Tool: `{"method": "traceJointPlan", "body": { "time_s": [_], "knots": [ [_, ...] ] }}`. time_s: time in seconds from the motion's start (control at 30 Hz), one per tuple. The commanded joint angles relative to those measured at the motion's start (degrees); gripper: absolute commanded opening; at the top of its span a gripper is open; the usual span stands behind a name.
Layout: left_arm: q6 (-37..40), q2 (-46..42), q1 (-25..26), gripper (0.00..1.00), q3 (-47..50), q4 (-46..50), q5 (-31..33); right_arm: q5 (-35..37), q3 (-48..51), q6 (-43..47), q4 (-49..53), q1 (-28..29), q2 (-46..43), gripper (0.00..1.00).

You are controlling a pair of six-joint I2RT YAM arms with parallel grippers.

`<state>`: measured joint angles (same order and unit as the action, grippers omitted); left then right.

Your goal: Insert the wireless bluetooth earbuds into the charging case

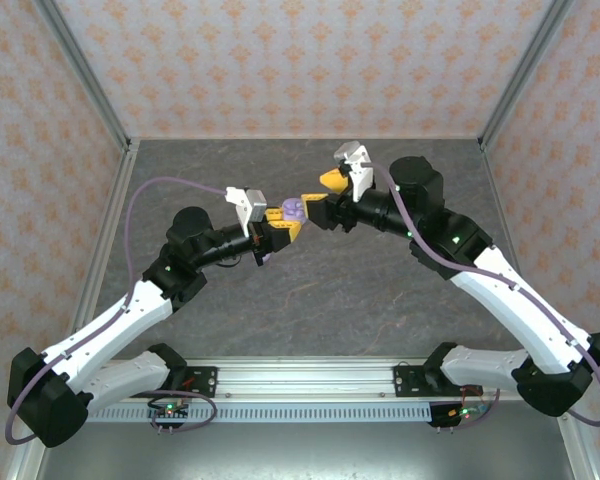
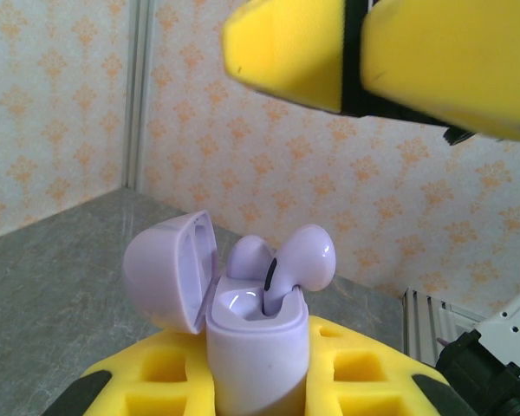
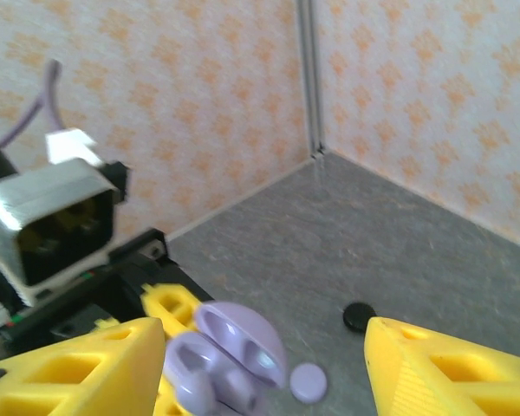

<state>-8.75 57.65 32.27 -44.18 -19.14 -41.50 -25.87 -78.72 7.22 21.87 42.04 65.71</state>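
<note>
A grey, stone-mottled tabletop (image 1: 380, 300) carries everything, closed in at the back and on both sides by walls papered in a pale orange floral pattern. In the right wrist view two small things lie flat on the bare surface: a small round black disc (image 3: 359, 315) and a small round lilac disc (image 3: 308, 382), near each other but apart, the black one closer to the corner. A ribbed aluminium rail (image 1: 300, 380) runs along the near edge.
</note>
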Motion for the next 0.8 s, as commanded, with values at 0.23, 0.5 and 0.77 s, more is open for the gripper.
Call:
{"method": "traceJointPlan", "body": {
  "time_s": [0.23,0.5,0.77],
  "knots": [
    [0.43,-0.52,0.61,0.02,-0.27,-2.47,0.34,-1.63,3.99,-3.86,4.41,-1.87,-2.35,0.62],
    [0.40,-0.69,0.64,0.02,-0.13,-2.31,0.44,-3.46,3.80,-4.08,4.67,-1.89,-0.97,0.62],
    [0.31,-0.69,0.60,0.02,-0.27,-2.22,0.54,-4.54,3.58,-4.21,4.94,-1.88,-0.08,0.62]
  ]
}}
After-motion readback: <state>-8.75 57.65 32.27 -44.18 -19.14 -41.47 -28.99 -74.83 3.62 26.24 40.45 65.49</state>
